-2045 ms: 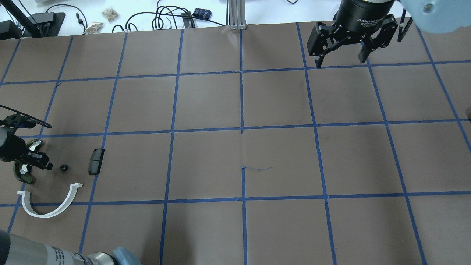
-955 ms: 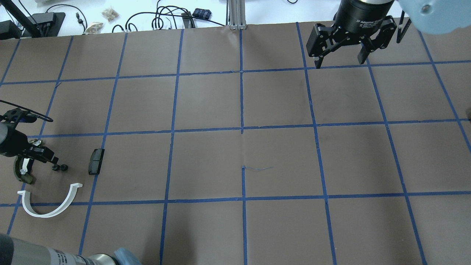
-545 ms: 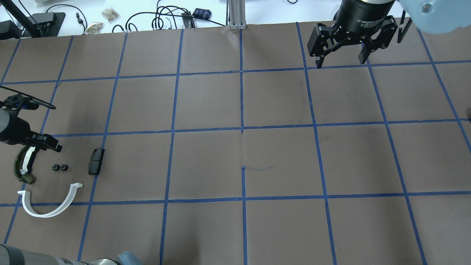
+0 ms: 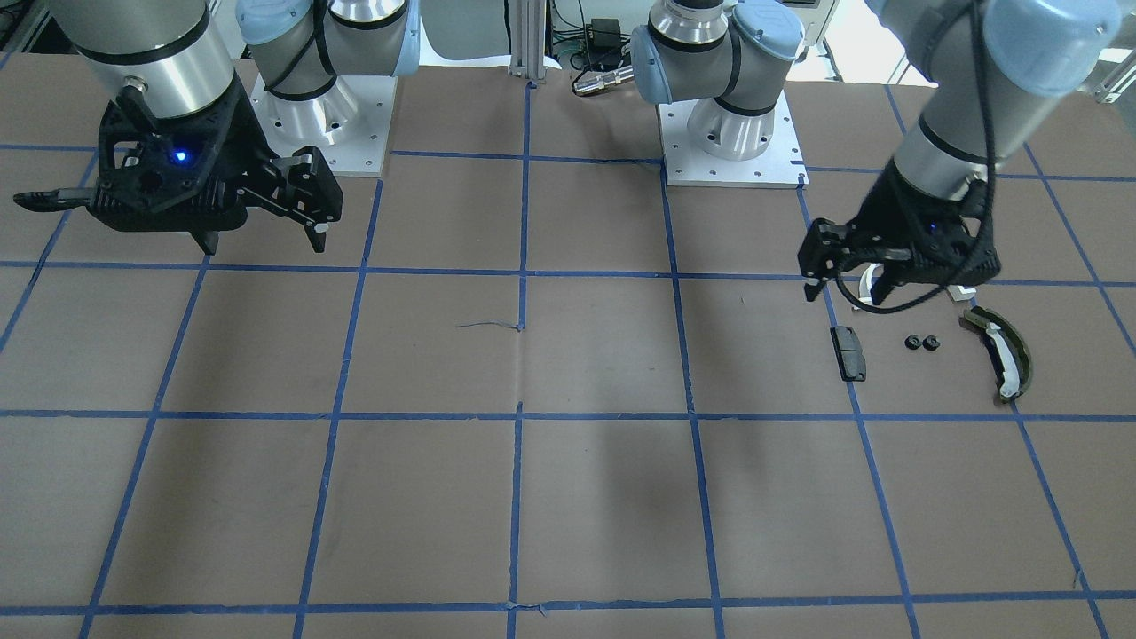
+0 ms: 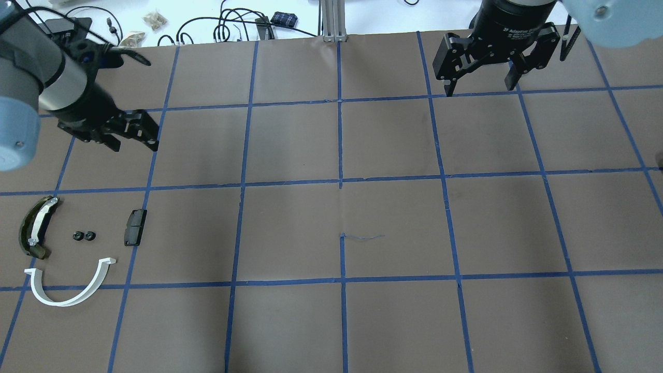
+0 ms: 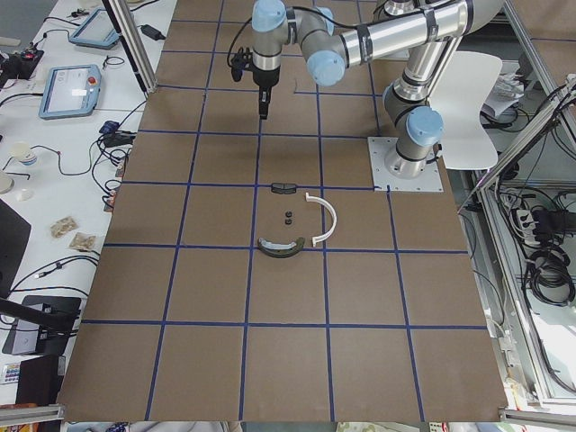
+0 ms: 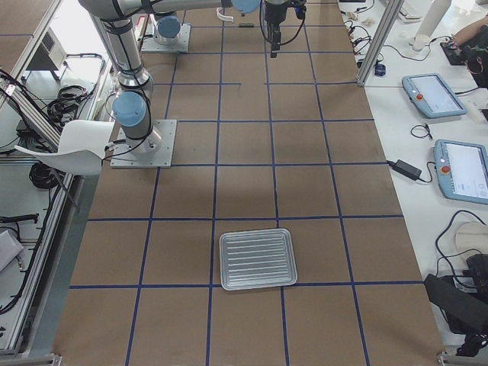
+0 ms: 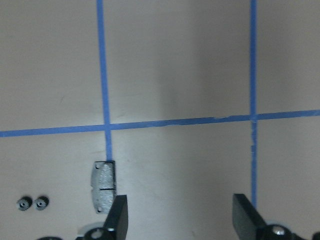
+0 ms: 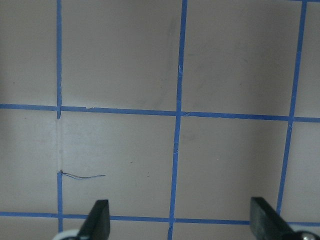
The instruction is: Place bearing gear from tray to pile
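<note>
Bearing gears (image 5: pixel 90 236) lie paired in pile, between olive curved piece (image 5: pixel 33 228) and black block (image 5: pixel 135 227), robotward and left of left gripper (image 5: pixel 133 145); we see it spread, empty. Tray (image 7: pixel 258 259) well apart, looks bare; right gripper (image 5: pixel 479 88), spread, nearer it.

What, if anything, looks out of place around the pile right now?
Nothing looks spilled or damaged. The two small gears sit side by side between the olive curved piece and black block. Only oddity: a thin stray thread mid-table.

Count: 2 gears, left bearing gear (image 5: pixel 77 236) and right bearing gear (image 5: pixel 90 235); 1 black block (image 5: pixel 135 227); 1 white half-ring (image 5: pixel 59 304); 1 olive curved piece (image 5: pixel 31 228); 1 tray (image 7: pixel 258 259).
</note>
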Controlling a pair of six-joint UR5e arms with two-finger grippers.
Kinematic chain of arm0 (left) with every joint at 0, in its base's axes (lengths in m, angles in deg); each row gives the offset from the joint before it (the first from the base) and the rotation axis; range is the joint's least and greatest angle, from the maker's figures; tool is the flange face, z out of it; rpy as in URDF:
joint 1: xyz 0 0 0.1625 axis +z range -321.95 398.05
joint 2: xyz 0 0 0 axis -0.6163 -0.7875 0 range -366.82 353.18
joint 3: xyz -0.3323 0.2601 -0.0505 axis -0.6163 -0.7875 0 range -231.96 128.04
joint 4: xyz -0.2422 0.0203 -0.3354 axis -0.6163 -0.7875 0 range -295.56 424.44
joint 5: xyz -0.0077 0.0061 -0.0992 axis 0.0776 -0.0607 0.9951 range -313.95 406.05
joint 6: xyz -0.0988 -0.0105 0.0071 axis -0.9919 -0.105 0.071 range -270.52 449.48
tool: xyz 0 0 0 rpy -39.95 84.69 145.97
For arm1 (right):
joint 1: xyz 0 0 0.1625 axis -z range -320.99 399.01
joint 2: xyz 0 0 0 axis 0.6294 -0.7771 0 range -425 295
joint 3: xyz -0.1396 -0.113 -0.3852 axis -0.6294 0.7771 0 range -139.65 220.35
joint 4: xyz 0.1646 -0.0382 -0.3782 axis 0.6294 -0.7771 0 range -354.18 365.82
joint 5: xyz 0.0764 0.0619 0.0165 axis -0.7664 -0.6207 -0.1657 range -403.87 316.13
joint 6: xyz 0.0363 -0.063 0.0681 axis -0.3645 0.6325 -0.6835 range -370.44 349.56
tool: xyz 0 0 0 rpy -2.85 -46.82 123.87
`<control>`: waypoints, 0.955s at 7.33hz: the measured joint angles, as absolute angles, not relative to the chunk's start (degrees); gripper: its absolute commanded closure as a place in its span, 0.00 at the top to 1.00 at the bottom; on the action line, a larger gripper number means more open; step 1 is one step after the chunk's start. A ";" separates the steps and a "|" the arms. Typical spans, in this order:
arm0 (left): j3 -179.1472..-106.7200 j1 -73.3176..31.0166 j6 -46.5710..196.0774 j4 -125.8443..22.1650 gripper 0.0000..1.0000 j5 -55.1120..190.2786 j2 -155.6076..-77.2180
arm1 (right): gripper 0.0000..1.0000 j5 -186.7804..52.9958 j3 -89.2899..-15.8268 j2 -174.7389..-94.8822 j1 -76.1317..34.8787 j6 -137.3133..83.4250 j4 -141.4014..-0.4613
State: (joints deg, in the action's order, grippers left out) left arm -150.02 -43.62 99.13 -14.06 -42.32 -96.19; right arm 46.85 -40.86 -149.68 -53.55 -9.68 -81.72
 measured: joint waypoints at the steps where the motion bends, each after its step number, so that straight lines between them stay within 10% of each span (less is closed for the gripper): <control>1: -145.68 -49.92 91.69 -17.83 0.85 -42.47 -96.35 | 1.00 46.91 -40.86 -149.63 -53.50 -9.66 -81.72; 7: -138.51 -50.23 96.04 -23.78 0.96 -45.13 -98.17 | 1.00 47.11 -40.97 -149.76 -53.57 -9.78 -81.27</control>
State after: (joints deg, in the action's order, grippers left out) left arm -138.51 -50.23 96.04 -23.78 -45.13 -98.17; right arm 47.11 -40.97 -149.76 -53.57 -9.78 -81.27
